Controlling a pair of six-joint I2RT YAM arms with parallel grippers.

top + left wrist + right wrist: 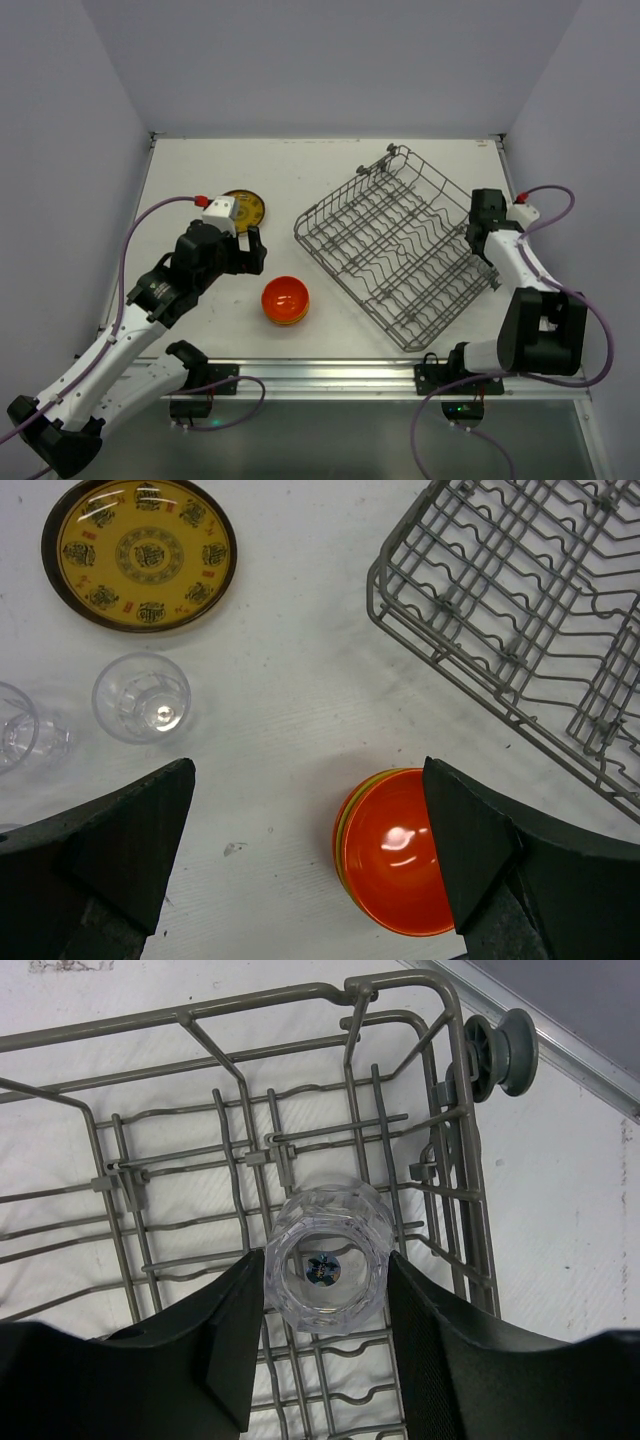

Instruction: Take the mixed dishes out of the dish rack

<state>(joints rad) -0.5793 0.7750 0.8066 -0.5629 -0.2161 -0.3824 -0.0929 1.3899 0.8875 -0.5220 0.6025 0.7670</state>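
The grey wire dish rack lies at an angle on the right of the table. In the right wrist view a small clear glass stands inside the rack near its corner. My right gripper has a finger pressed against each side of the glass. A stack of bowls, orange on top with a yellow-green rim showing, sits on the table left of the rack. My left gripper hangs open above bare table beside the bowls, holding nothing.
A yellow-brown patterned plate lies face up at the back left. Two clear glasses stand near it. The rack's corner reaches close to the bowls. A grey roller wheel sticks out from the rack's side.
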